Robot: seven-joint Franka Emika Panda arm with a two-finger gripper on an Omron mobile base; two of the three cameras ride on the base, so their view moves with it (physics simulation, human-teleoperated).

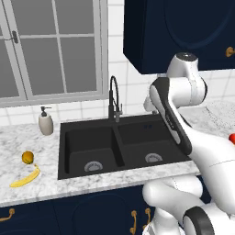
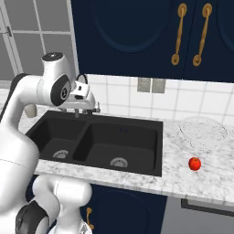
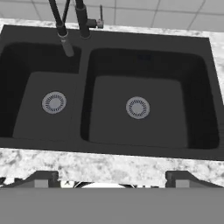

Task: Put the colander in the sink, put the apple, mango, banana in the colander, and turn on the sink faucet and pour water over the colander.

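Sink (image 3: 148,52) looks black, smooth, with two round silver drains; your gripper (image 3: 109,177) hangs above, fingers probably wide apart, holding nothing

No readable text, label, brand, number or sign shows anywhere except a round logo mark on your arm — not on the soap pump bottle (image 1: 45,121), the sink (image 3: 148,57), the navy cabinet doors (image 2: 137,36) or the two grey wall outlet plates (image 2: 151,85). All of these surfaces except the sink, which has a small blue mark, are plain — unmarked in all three views.
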